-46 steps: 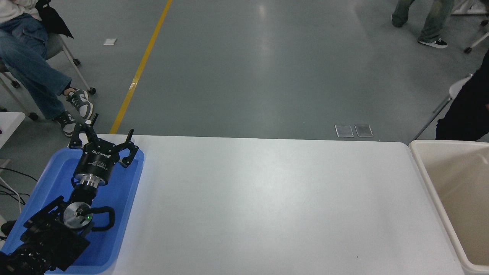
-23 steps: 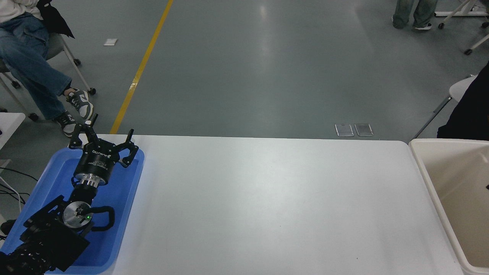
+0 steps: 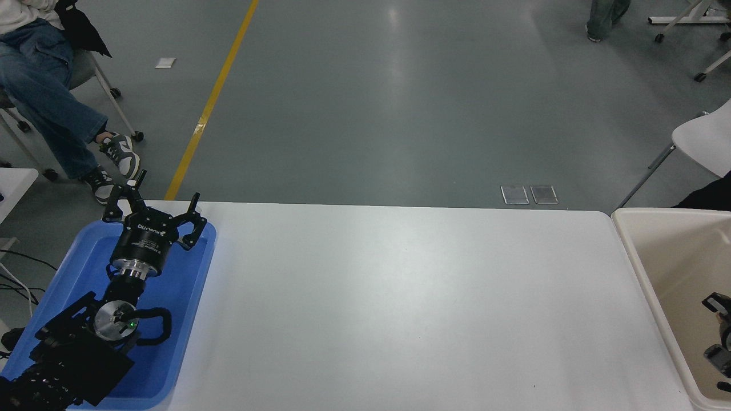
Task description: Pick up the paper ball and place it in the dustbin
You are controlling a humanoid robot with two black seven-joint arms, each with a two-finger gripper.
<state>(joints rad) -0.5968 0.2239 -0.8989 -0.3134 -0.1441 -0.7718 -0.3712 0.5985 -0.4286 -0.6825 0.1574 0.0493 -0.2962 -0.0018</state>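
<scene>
The paper ball is not visible anywhere. Right gripper (image 3: 721, 334) enters at the frame edge above the dustbin (image 3: 631, 251); jaw state cannot be determined. Left gripper (image 3: 155, 206) hangs parked over the blue tray (image 3: 197, 285), jaws apart. Crumpled paper is judged light and compressible: grip across its middle

The white table (image 3: 411, 308) lies bare between the blue tray (image 3: 188, 319) at its left end and the dustbin (image 3: 642, 268) at its right end, leaving a wide open lane across the top. The left arm fills the tray, its left gripper (image 3: 154, 208) spread over the tray's far rim. Inside the dustbin, the right gripper (image 3: 718, 328) takes up space at the bin's right side.
</scene>
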